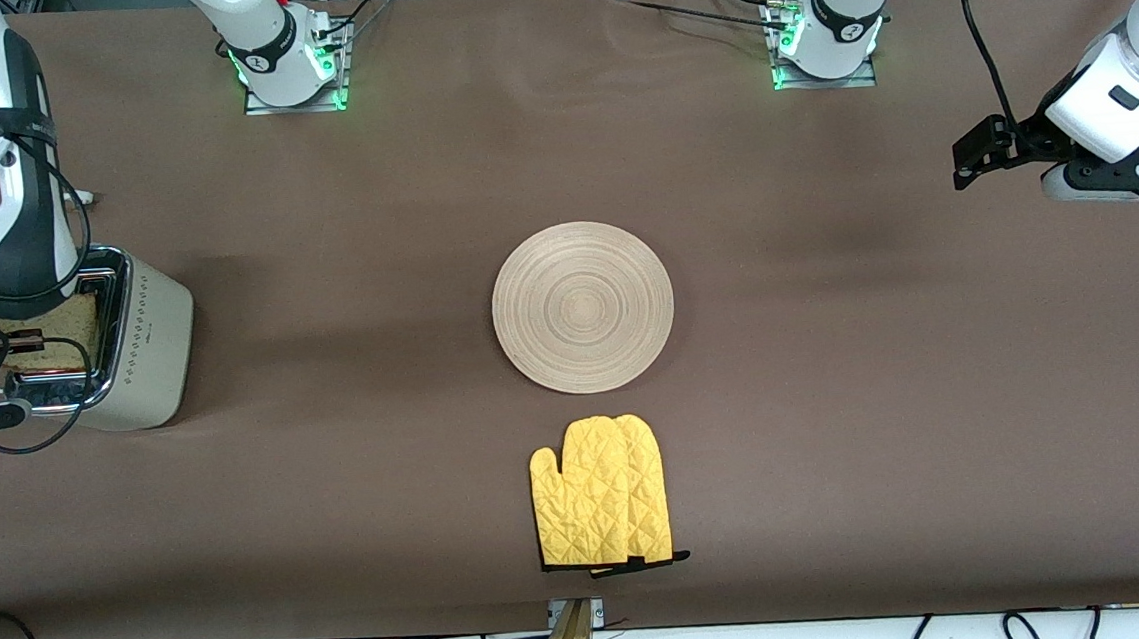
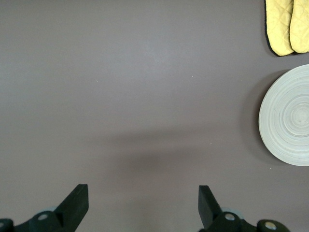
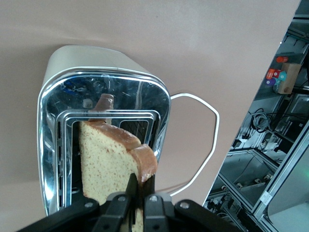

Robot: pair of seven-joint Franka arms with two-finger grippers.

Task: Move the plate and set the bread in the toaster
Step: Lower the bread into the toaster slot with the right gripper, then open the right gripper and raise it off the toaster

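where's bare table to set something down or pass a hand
Bare cloth lies between the toaster and the plate, and from the plate toward the left arm's end under the open left gripper. It is crowded between plate and oven mitt, and at the toaster, where the right gripper holds the bread.

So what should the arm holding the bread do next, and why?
Probably open and let go of it. The right tool is shut on the bread, held upright in the toaster slot. The left tool waits open over bare table.
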